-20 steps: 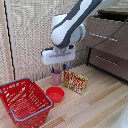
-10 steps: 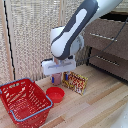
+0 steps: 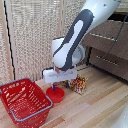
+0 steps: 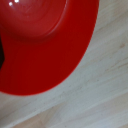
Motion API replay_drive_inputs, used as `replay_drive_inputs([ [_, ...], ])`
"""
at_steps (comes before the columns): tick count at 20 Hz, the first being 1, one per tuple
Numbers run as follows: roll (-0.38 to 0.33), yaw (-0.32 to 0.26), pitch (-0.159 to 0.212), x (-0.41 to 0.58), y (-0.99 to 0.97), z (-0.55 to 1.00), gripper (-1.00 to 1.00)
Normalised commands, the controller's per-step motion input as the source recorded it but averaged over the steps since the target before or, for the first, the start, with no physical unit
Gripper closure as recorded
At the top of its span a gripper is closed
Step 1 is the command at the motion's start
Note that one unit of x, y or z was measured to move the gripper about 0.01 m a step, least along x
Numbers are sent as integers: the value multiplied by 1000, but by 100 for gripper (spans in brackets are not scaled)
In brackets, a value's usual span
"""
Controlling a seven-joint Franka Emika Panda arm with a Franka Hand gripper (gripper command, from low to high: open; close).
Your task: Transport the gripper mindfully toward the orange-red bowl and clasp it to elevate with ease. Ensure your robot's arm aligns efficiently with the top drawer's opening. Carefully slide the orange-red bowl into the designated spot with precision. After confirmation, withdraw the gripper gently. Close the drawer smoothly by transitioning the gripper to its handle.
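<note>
The orange-red bowl (image 3: 56, 95) sits on the wooden table top between the red basket and a patterned box. It fills most of the wrist view (image 4: 45, 45). My gripper (image 3: 60, 86) hangs straight down from the white arm (image 3: 75, 40), just above the bowl. Its dark-blue-tipped fingers (image 3: 52, 87) are spread apart over the bowl's rim and hold nothing. One dark finger (image 4: 1, 55) shows at the edge of the wrist view. The top drawer (image 3: 107, 31) of the dresser is at the exterior view's right; its handle (image 3: 107, 38) is faint. I cannot tell how far it is open.
A large red mesh basket (image 3: 25, 100) stands at the exterior view's left, close to the bowl. A small patterned box (image 3: 79, 84) stands to the bowl's right. A pink cup (image 3: 62, 71) shows partly behind the hand. A slatted wall (image 3: 30, 40) is behind.
The arm has swung down, bringing the hand lower over the bowl. The bowl has not moved.
</note>
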Motion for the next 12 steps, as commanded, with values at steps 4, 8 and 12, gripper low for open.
replay_drive_inputs([
  [4,-16,2,-120,-20,57,-373,-100],
  [8,-15,21,-128,-21,3,-416,-100],
  [12,-11,16,-111,-72,6,-363,-100],
])
